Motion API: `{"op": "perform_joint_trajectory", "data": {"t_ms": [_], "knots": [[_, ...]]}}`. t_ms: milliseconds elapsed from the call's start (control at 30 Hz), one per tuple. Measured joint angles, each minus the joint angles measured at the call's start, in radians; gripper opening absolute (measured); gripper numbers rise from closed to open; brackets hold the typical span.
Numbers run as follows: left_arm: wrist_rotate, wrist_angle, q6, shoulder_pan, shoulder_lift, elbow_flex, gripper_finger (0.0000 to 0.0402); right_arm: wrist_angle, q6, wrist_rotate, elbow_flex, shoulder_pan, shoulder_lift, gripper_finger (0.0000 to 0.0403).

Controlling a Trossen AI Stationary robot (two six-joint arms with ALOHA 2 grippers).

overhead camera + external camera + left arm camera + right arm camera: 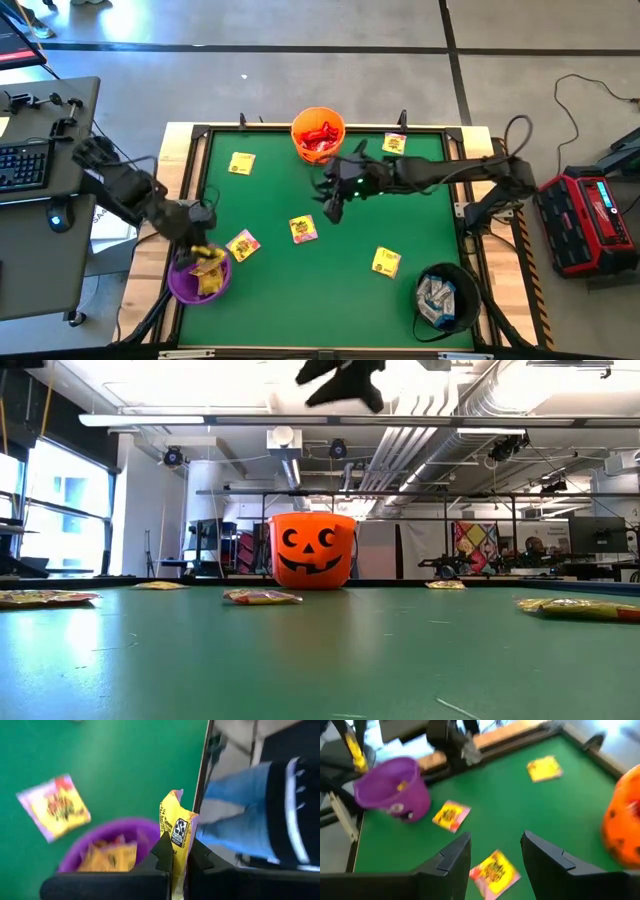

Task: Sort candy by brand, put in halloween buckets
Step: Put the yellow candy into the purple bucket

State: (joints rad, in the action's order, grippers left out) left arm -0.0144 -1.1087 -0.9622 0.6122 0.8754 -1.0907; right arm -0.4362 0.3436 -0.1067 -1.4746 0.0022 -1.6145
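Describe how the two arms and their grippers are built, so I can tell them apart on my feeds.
Both arms are dark, near-black, jointed links with thin dark cables along them. The left gripper has two black moulded fingers with angular, notched tips. The right gripper has two broad, flat black fingers with bevelled edges. No markings show to tell them apart.

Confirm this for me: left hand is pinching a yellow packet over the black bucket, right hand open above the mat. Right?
Wrong bucket. The left hand pinches the yellow packet over the purple bucket, as the high and left wrist views show. The right hand is open above the mat.
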Motion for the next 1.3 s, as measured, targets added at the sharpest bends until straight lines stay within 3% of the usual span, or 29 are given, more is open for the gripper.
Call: {"op": "perform_joint_trajectory", "data": {"t_ms": [400,833,1033,1300], "knots": [[0.045,0.007,-0.153,0.27,-0.026,0.212,0.0003,0.106,0.127,0.028,0.0,0.031,-0.122,0.0167],[0.064,0.151,-0.258,0.301,-0.002,0.37,0.0007,0.06,0.119,0.011,0.0,0.021,-0.14,0.0236],[0.005,0.15,-0.258,0.301,0.021,0.388,0.0057,0.054,0.076,0.075,-0.002,0.012,-0.159,0.0241],[0.003,0.15,-0.315,0.3,0.021,0.328,0.0141,0.053,0.094,0.151,-0.002,-0.02,-0.293,0.0241]]}}
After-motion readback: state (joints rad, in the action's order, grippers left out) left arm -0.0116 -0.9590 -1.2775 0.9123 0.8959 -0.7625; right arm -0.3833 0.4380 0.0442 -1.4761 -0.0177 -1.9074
